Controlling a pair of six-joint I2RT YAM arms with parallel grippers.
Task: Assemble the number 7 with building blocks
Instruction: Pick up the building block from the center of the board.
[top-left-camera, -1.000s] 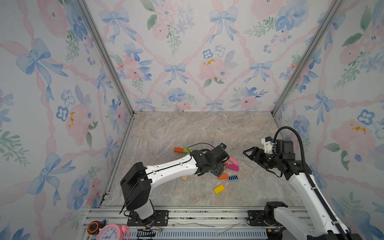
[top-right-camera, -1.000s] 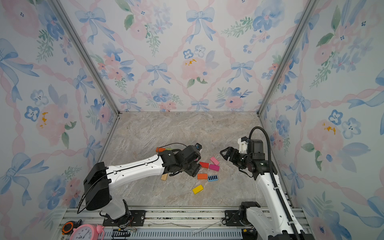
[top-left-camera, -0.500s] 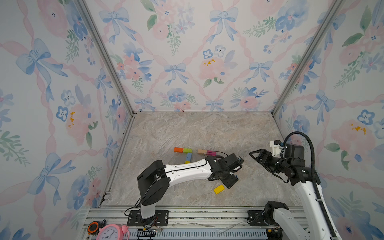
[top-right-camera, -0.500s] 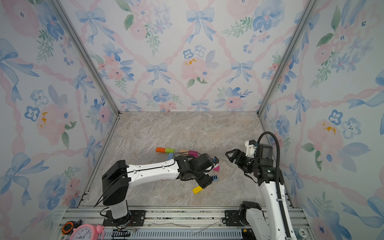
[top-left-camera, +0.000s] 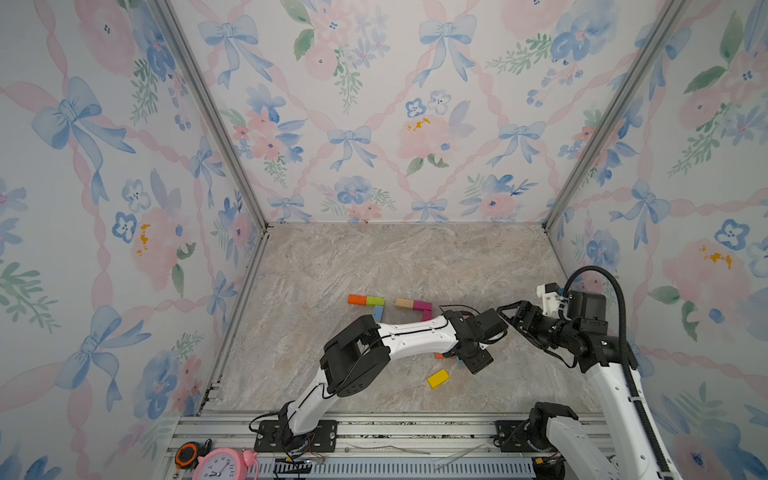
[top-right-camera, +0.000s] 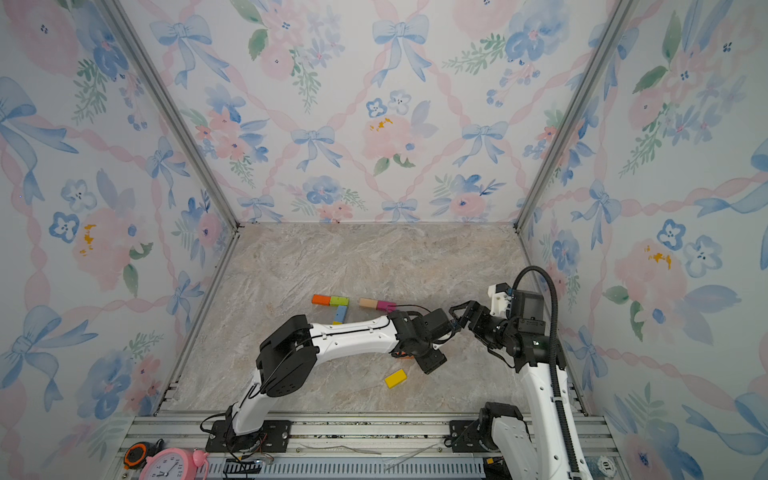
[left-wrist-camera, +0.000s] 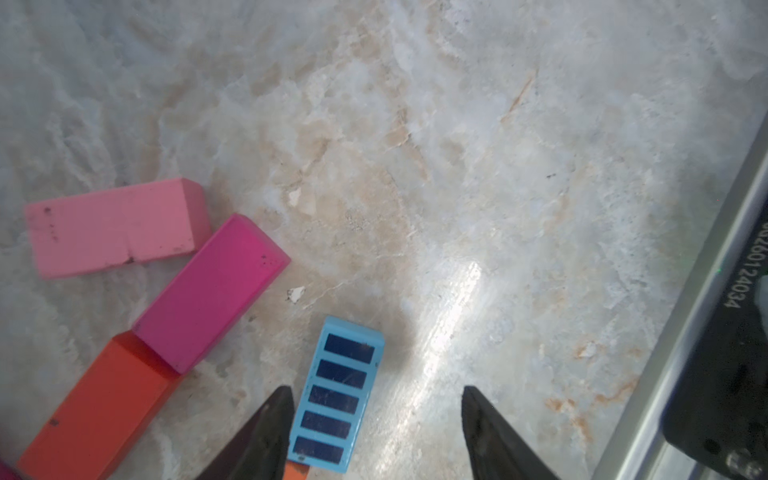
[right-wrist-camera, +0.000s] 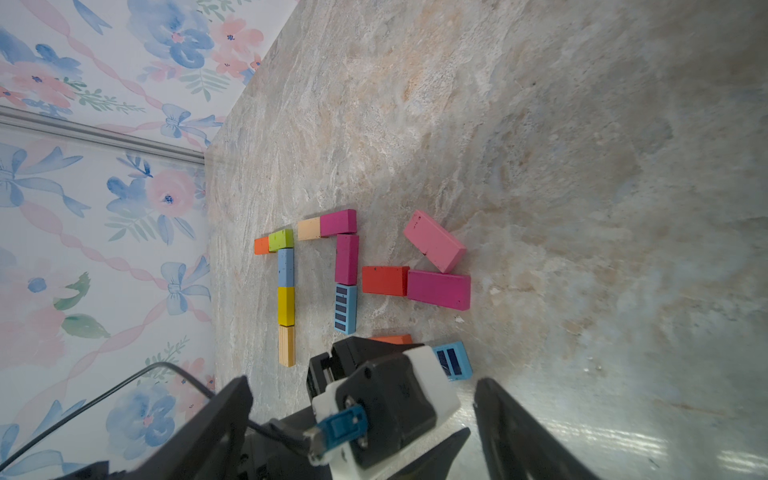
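Number 7 (right-wrist-camera: 286, 305) lies about the middle of the floor (top-left-camera: 374, 257): orange + green bar, then light blue, yellow, wood pcs as stem. Just beside it is a 2nd figure (right-wrist-camera: 347, 258): tan + magenta bar, magenta + striped stem. Left gripper (left-wrist-camera: 374, 415) is low over a loose striped blue block (left-wrist-camera: 336, 395); jaws apart, block between them, close by one finger, gap at the other, so not clamped. Pink block (left-wrist-camera: 112, 226), magenta block (left-wrist-camera: 212, 291) and red block (left-wrist-camera: 99, 411) lie near. Right gripper (top-left-camera: 505, 314) hangs w/ jaws wide apart, holding nothing.
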